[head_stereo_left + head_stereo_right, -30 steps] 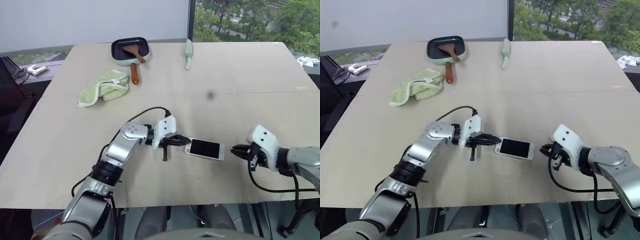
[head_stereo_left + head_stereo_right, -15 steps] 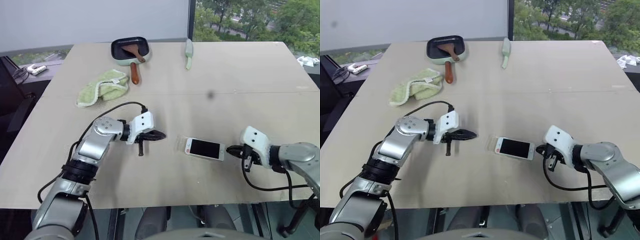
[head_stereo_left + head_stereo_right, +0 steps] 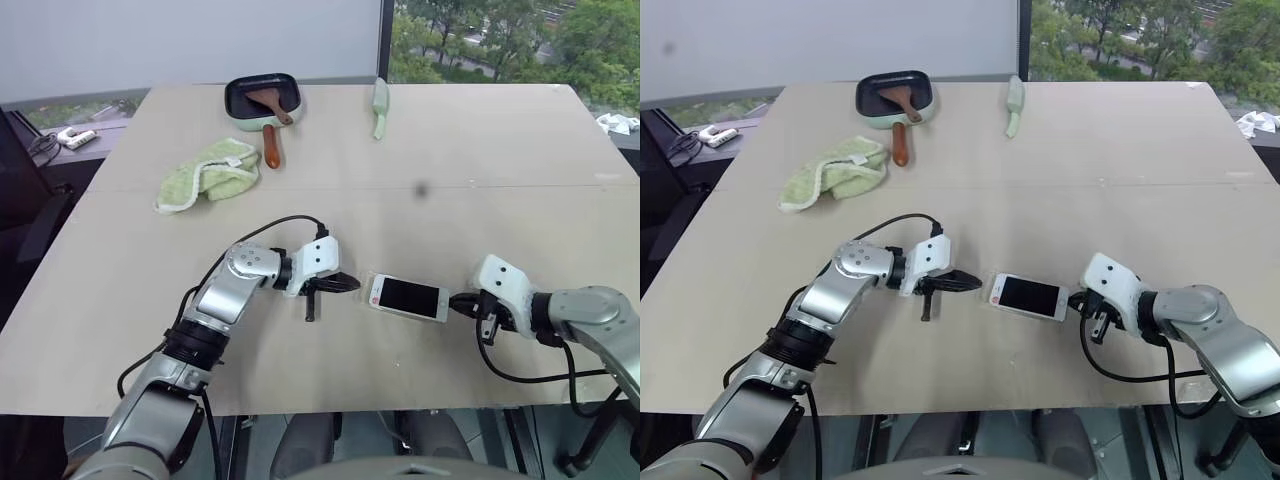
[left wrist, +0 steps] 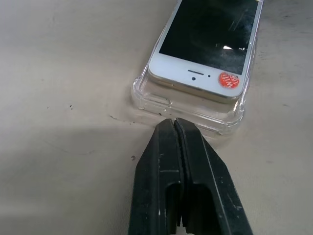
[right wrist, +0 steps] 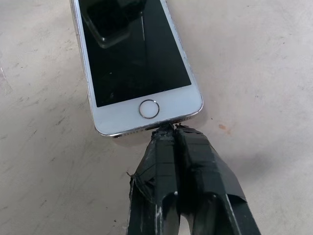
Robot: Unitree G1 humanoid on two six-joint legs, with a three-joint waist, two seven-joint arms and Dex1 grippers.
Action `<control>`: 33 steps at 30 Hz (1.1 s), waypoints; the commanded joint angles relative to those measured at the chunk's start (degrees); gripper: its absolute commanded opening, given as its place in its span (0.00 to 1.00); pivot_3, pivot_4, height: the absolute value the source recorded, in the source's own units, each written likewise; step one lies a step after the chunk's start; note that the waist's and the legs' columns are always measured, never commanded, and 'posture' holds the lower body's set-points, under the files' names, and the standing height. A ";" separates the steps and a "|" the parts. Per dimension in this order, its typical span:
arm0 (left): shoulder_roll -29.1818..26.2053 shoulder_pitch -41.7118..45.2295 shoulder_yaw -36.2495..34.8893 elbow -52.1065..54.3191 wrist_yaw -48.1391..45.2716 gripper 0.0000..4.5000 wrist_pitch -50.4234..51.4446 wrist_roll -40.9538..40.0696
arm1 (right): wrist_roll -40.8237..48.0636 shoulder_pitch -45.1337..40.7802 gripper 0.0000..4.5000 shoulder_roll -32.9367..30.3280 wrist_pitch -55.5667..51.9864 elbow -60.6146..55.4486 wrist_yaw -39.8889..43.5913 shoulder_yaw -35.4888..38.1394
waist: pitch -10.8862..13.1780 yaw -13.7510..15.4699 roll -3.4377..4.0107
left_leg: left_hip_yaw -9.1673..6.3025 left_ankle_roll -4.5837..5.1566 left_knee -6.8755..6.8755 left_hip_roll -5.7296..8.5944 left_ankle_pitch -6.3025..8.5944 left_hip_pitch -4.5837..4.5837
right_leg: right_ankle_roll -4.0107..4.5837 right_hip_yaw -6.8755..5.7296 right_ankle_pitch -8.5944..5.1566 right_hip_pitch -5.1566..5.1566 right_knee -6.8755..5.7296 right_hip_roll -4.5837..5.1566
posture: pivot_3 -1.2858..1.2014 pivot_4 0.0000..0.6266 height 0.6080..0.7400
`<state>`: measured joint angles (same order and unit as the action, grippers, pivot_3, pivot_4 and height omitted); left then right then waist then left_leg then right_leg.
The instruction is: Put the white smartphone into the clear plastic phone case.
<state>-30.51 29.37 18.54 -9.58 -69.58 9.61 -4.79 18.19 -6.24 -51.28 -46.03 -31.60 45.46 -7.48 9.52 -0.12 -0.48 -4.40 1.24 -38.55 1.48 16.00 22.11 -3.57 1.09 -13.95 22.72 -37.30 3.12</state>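
Pushing unevenly, the right gripper (image 5: 170,128), jaws pressed together against the white black-screened smartphone (image 4: 208,41), could skew it. The thin clear plastic phone case (image 4: 146,95) just ahead of the left gripper (image 4: 175,121), its 2 jaws also together, might slide.

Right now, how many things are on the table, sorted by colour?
Green: 3: pale green frying pan, folded green cloth, pale green spatula
White: 1: white smartphone
Clear: 1: clear plastic phone case
Brown: 1: wooden spoon
Total: 6
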 commanded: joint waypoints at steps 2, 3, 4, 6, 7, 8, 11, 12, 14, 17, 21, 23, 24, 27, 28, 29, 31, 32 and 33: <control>1.57 -0.04 1.83 0.63 -0.15 0.00 0.37 0.46 | 0.15 -1.75 0.02 1.78 -0.47 -3.05 -0.81 -1.63 | 0.00 0.18 0.00 | 0.00 0.00 0.00 0.00 0.00 0.00 | 0.00 -0.01 0.00 0.00 0.00 0.00 | 0.52 0.24 1.00; 1.70 -0.15 1.81 0.88 -0.17 0.00 0.58 0.46 | 0.04 -2.18 0.02 2.27 -0.61 -3.01 -1.04 -2.15 | 0.00 0.24 0.00 | 0.00 0.00 0.00 0.00 0.00 0.00 | 0.00 0.00 0.00 -0.01 0.00 0.00 | 0.52 0.24 1.00; 1.79 -0.28 1.80 1.16 -0.18 0.00 0.78 0.45 | -0.09 -2.74 0.02 2.78 -0.76 -2.92 -1.29 -2.71 | 0.00 0.26 0.00 | 0.00 0.00 0.00 0.00 0.00 0.00 | 0.00 0.00 0.00 0.00 -0.01 0.00 | 0.52 0.24 1.00; 1.88 -0.60 1.84 1.73 -0.25 0.00 1.15 0.43 | -0.34 -3.96 0.02 3.89 -1.19 -2.69 -1.74 -3.67 | -0.01 0.19 -0.01 | 0.00 0.00 -0.01 0.01 0.00 -0.01 | 0.00 0.00 0.00 0.00 -0.01 0.00 | 0.52 0.24 1.00; 1.91 -0.74 1.88 1.95 -0.29 0.00 1.31 0.41 | -0.49 -4.48 0.02 4.36 -1.35 -2.58 -1.89 -4.08 | -0.01 0.08 -0.01 | 0.00 0.00 -0.01 0.00 0.00 -0.02 | 0.00 0.00 0.00 -0.01 -0.02 -0.01 | 0.52 0.24 1.00; 1.94 -0.84 1.91 2.14 -0.32 0.00 1.44 0.40 | -0.68 -4.88 0.02 4.80 -1.50 -2.53 -1.98 -4.40 | -0.01 0.01 -0.01 | 0.00 0.00 -0.01 0.00 0.00 -0.05 | 0.00 0.01 0.00 -0.01 -0.07 -0.01 | 0.52 0.24 1.00; 2.06 -0.94 1.92 2.40 -0.34 0.00 1.70 0.38 | -1.04 -5.54 0.02 5.97 -2.06 -2.65 -2.27 -4.97 | -0.01 -0.29 -0.01 | 0.00 -0.01 0.00 0.00 -0.01 -0.11 | 0.01 0.02 0.00 -0.01 -0.17 -0.02 | 0.52 0.24 1.00; 2.10 -0.97 1.90 2.45 -0.36 0.00 1.77 0.34 | -1.20 -5.56 0.02 6.16 -2.18 -2.71 -2.26 -4.99 | -0.01 -0.36 0.00 | 0.00 -0.01 -0.01 0.00 -0.01 -0.13 | 0.01 0.03 -0.01 -0.01 -0.21 -0.02 | 0.52 0.24 1.00; 2.08 -1.01 1.76 2.44 -0.40 0.00 1.65 0.32 | -1.51 -5.32 0.02 6.36 -2.20 -2.77 -2.42 -4.58 | -0.01 -0.43 -0.01 | 0.01 -0.01 -0.01 0.00 -0.01 -0.15 | 0.01 0.04 -0.01 -0.02 -0.24 -0.02 | 0.52 0.24 1.00; 1.28 -0.15 0.13 1.29 -0.16 0.00 1.57 0.05 | -1.42 -4.07 0.02 5.46 -1.69 -2.75 -2.11 -2.46 | -0.01 -0.46 0.00 | 0.01 -0.01 -0.01 0.00 -0.01 -0.15 | 0.01 0.04 -0.01 -0.03 -0.25 -0.02 | 0.52 0.24 1.00; -0.87 2.05 -3.25 -1.51 0.43 0.00 0.98 -0.29 | 0.61 -1.03 0.02 4.73 0.00 -2.69 -0.87 2.65 | 0.00 -0.31 -0.01 | 0.00 -0.01 -0.01 0.01 -0.01 -0.12 | 0.01 0.03 -0.01 -0.01 -0.23 -0.02 | 0.52 0.24 1.00; -1.64 2.47 -4.27 -1.44 0.11 0.00 1.21 -1.09 | 2.54 0.64 0.02 5.15 1.77 -2.36 0.11 5.75 | 0.02 -0.42 -0.03 | 0.00 -0.01 -0.01 0.00 -0.01 -0.10 | 0.01 0.03 -0.01 0.00 -0.22 -0.02 | 0.52 0.24 1.00; -1.78 2.29 -4.44 -0.78 -0.21 0.00 1.12 -1.52 | 3.60 1.60 0.02 5.53 3.93 -1.72 1.05 7.64 | 0.02 -0.47 -0.03 | 0.00 -0.01 -0.01 0.00 -0.01 -0.09 | 0.01 0.02 -0.01 0.01 -0.23 -0.02 | 0.52 0.24 1.00; -0.36 1.21 -4.91 1.95 -0.25 0.00 2.07 -3.87 | 5.03 3.44 0.02 6.57 9.36 1.63 2.99 11.31 | 0.02 -0.59 -0.03 | 0.03 -0.01 0.02 0.00 -0.01 -0.11 | 0.00 0.06 -0.01 0.01 -0.22 -0.02 | 0.52 0.24 1.00; 0.16 1.06 -5.12 2.50 0.04 0.00 2.60 -4.51 | 4.94 3.84 0.02 6.74 10.66 2.55 3.34 11.75 | 0.02 -0.57 -0.03 | 0.03 -0.01 0.02 -0.01 -0.01 -0.10 | 0.00 0.06 0.00 0.01 -0.22 -0.02 | 0.52 0.24 1.00; 1.16 0.93 -5.58 3.19 0.65 0.00 3.58 -5.52 | 5.28 4.33 0.02 7.36 12.36 3.43 4.03 12.02 | 0.02 -0.54 -0.03 | 0.05 -0.01 0.01 0.00 -0.01 -0.10 | 0.00 0.08 0.00 0.00 -0.21 -0.01 | 0.52 0.24 1.00; 2.95 0.63 -6.01 4.59 1.77 0.00 5.25 -7.02 | 7.50 4.91 0.02 10.40 14.62 4.30 4.34 12.55 | 0.02 -0.44 -0.05 | 0.05 -0.01 0.01 0.00 -0.01 -0.10 | 0.00 0.07 0.00 0.00 -0.21 -0.01 | 0.52 0.24 1.00; 3.64 0.44 -5.88 5.21 2.28 0.00 5.99 -7.36 | 8.75 5.25 0.02 12.27 15.53 4.44 4.44 12.41 | 0.02 -0.47 -0.05 | 0.02 -0.01 0.01 -0.01 -0.01 -0.10 | 0.00 0.05 0.00 0.00 -0.21 -0.02 | 0.52 0.24 1.00; 3.99 0.29 -5.56 5.57 2.65 0.00 6.47 -7.27 | 9.37 5.67 0.02 13.68 16.26 4.51 4.53 12.01 | 0.03 -0.51 -0.04 | 0.01 -0.01 0.02 -0.02 -0.01 -0.11 | 0.01 0.05 -0.01 0.01 -0.23 -0.03 | 0.52 0.24 1.00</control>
<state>-26.58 29.57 13.69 -6.78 -67.69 15.27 -10.77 25.35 -0.99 -38.45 -32.10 -26.08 49.34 3.61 9.55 -0.63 -0.52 -4.38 1.23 -38.52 1.45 15.99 22.00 -3.55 1.15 -13.96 22.73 -37.56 3.08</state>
